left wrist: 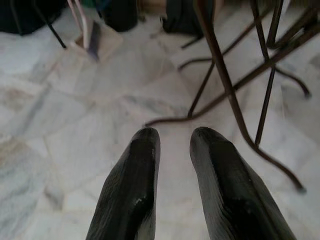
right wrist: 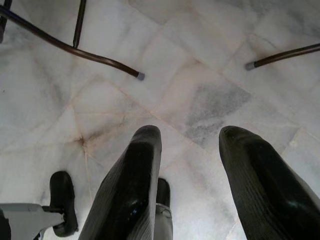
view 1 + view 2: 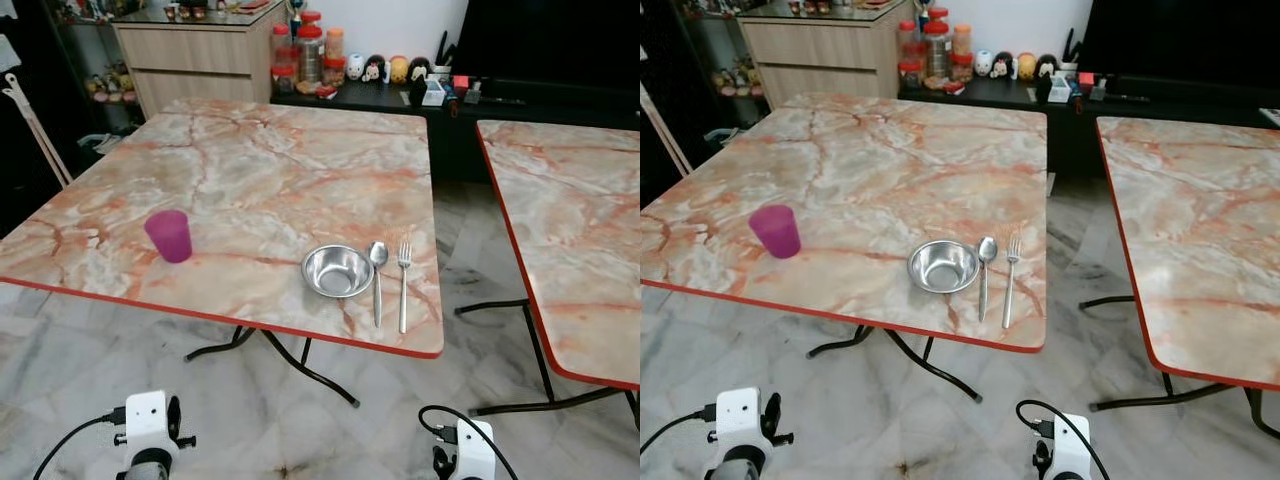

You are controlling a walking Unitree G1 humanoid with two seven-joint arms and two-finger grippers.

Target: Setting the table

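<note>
A marble-patterned table (image 3: 250,160) with a red edge stands in front of me. Near its front right corner a steel bowl (image 3: 338,270) sits empty. A spoon (image 3: 377,280) lies just right of the bowl, and a fork (image 3: 403,285) lies right of the spoon, both pointing away from me. A purple cup (image 3: 169,236) stands upright toward the front left. Both arms hang low below the table edge. My left gripper (image 1: 175,137) and right gripper (image 2: 190,135) are open over the floor and hold nothing.
A second marble table (image 3: 570,220) stands to the right across a narrow floor gap. Behind are a wooden cabinet (image 3: 200,55), jars (image 3: 310,50) and figurines on a dark low shelf. Curved metal table legs (image 3: 300,365) spread over the marble floor.
</note>
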